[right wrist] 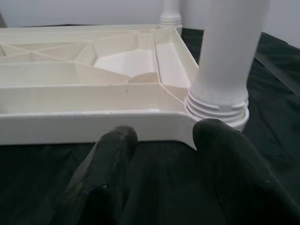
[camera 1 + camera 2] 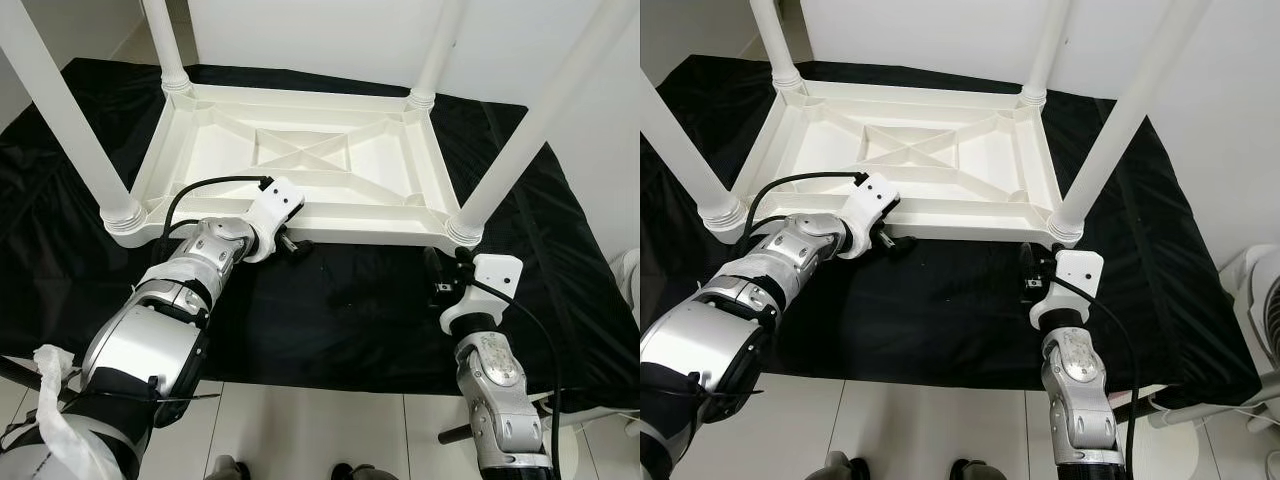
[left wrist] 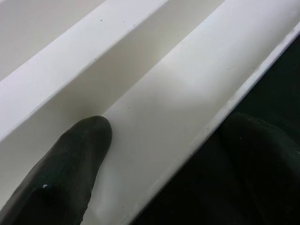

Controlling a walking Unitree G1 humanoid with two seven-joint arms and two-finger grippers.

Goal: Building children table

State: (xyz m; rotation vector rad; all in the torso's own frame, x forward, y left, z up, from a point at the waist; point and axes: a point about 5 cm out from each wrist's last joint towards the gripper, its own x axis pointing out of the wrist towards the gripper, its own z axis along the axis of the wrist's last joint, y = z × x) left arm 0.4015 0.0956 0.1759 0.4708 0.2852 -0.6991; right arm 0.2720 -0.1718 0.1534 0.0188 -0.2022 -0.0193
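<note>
While the white children's table lay upside down on a black sheet spread over a work table, the left eye view showed all four legs standing up from its corners, so the legs looked fitted and the step in hand seemed to be taking hold of the near rim, probably to turn the table onto its feet. From that same view the left hand sat at the near long edge, and the right hand hovered just beside the near right leg. Seen from the right eye, the right hand pointed at that corner but was apart from it. Looking along the left wrist, one black finger rested inside the rim channel and the other lay outside over the sheet, the fingers spread astride the edge, not yet pinching it. Looking along the right wrist, both fingers were spread and empty, short of the rim. Next, I judged, the left had to close on the rim and the right had to advance to grip near the corner
</note>
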